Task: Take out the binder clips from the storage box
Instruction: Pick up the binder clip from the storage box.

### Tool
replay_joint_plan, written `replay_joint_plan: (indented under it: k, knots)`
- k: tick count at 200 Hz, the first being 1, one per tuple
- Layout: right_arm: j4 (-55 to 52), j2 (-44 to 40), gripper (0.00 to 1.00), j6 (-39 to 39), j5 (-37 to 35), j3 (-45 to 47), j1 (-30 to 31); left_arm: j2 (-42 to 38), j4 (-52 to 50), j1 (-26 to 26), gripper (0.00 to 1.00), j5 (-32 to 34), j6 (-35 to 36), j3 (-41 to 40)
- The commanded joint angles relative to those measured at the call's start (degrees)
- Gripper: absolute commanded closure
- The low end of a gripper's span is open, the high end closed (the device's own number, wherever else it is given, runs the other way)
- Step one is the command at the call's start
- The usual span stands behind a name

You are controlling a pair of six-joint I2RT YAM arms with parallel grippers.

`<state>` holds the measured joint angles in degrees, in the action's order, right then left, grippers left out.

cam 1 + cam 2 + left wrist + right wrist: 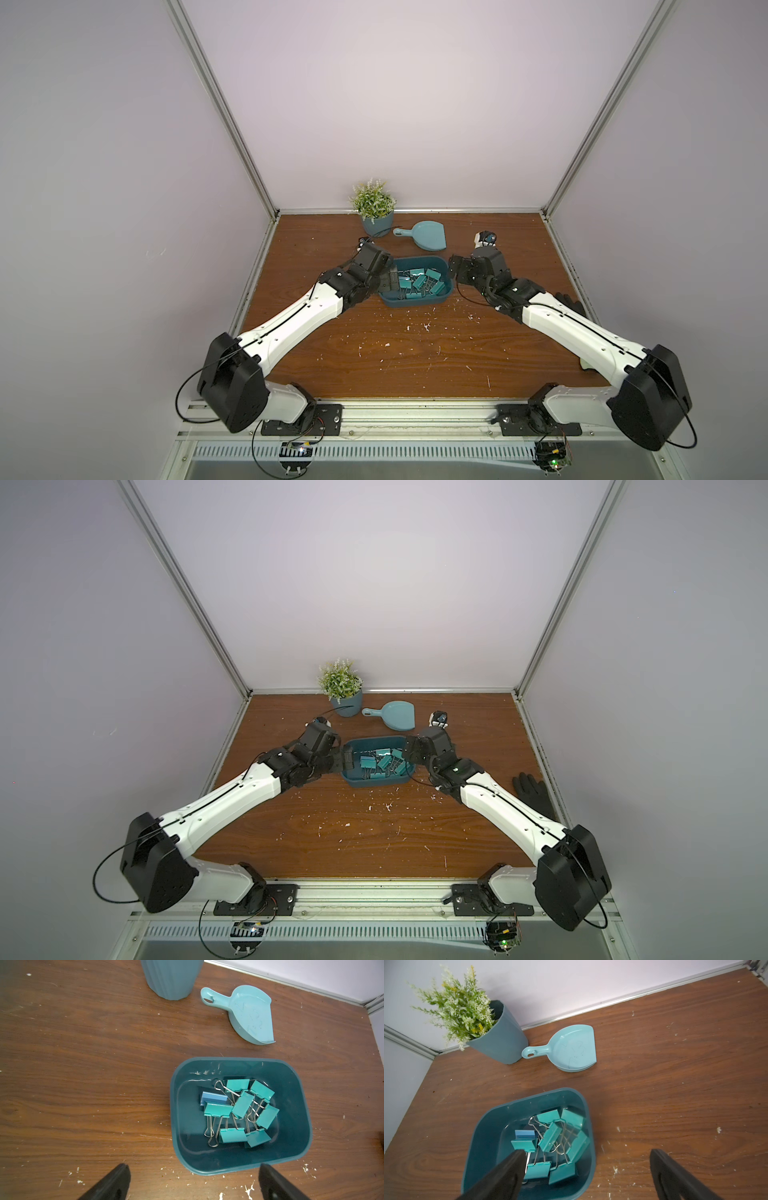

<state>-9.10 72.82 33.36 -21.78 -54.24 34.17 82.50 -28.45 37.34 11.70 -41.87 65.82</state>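
— How did our left gripper (193,1178) stand?
— We had its jaws spread wide, holding nothing. It was at the left end of the storage box (173,1109), one finger just by the rim and the other over the bare table (415,353).
— And our right gripper (587,1155)?
— Wide apart too, and empty. We had it at the box's right end, one finger above the clips inside, the other out over the wood.
— Where did we see the binder clips (241,1105)?
— All eight lay tangled in the box, seven teal and one blue clip (214,1098). The box stood near the table's middle, toward the far edge.
— And beyond it?
— We saw a dustpan (571,1049) between the box and the far edge, a plant pot (500,1043) against that edge, and a dark glove (534,793) by the right edge.
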Motion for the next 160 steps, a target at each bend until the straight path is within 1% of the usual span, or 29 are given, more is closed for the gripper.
replay_joint_plan:
  k: [1,39,74,104,128,143,160]
  knots:
    - [2.8,-3.5,0.01,-1.3,1.0,2.0,-1.4,3.5,-0.7,2.3,0.00,2.7,-1.6,3.8]
    - [2.4,-5.4,0.01,-1.7,1.7,4.2,-3.1,8.8,-0.8,3.4,0.00,1.4,-0.9,7.2]
    - [1.0,-4.9,0.01,-1.6,2.1,3.4,-3.3,11.4,-0.7,3.4,0.00,1.6,0.1,9.0]
    - [1.3,-6.2,0.01,-1.2,2.0,4.2,-3.4,13.7,-0.5,3.4,0.00,1.6,0.1,9.8]
    - [1.3,-6.5,0.01,-1.3,2.1,4.7,-3.4,15.8,0.3,3.4,0.05,0.9,-0.2,10.1]
    - [0.8,-6.2,0.01,-1.0,1.8,4.6,-3.4,17.1,0.6,3.4,0.15,0.5,-0.5,10.2]
    - [0.7,-6.2,0.01,-0.9,1.8,4.5,-3.4,18.3,1.0,3.4,0.19,0.2,-1.2,10.0]
